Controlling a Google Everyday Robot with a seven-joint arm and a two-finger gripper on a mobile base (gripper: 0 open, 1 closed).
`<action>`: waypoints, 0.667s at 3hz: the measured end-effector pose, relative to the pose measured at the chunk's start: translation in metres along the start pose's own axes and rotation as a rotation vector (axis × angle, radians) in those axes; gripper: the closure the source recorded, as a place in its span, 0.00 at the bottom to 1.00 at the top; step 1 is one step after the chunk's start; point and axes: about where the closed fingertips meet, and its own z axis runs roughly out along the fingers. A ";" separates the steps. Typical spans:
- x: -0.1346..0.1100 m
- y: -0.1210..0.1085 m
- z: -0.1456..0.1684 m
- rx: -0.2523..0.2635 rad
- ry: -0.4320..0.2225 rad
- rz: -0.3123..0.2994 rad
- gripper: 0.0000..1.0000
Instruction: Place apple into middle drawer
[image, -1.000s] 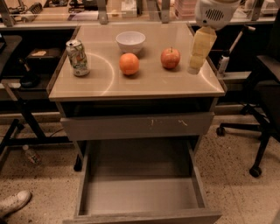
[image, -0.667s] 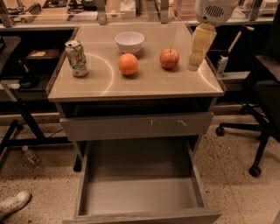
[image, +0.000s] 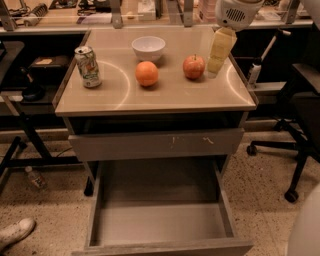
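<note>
The red apple (image: 194, 66) with yellowish patches stands on the tan cabinet top (image: 165, 95), right of centre. My gripper (image: 218, 66), with pale yellow fingers under a white wrist, hangs just to the right of the apple, its tips well above the top's surface and higher than the apple. The middle drawer (image: 161, 224) is pulled far out below, a wide grey box with a bare flat floor. The drawer above it (image: 155, 145), with whitish scratches on its front, is slightly out.
An orange (image: 147, 73), a white bowl (image: 148, 48) and a green-and-white can (image: 88, 66) also stand on the top. An office chair (image: 300, 115) is at the right, a table frame (image: 20, 135) and a shoe (image: 16, 232) at the left.
My gripper has shifted a little to the left, closer to the apple. The apple and the drawers have not moved.
</note>
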 end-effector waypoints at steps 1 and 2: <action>-0.009 -0.023 0.024 -0.017 -0.002 0.011 0.00; -0.018 -0.048 0.044 -0.020 0.001 0.020 0.00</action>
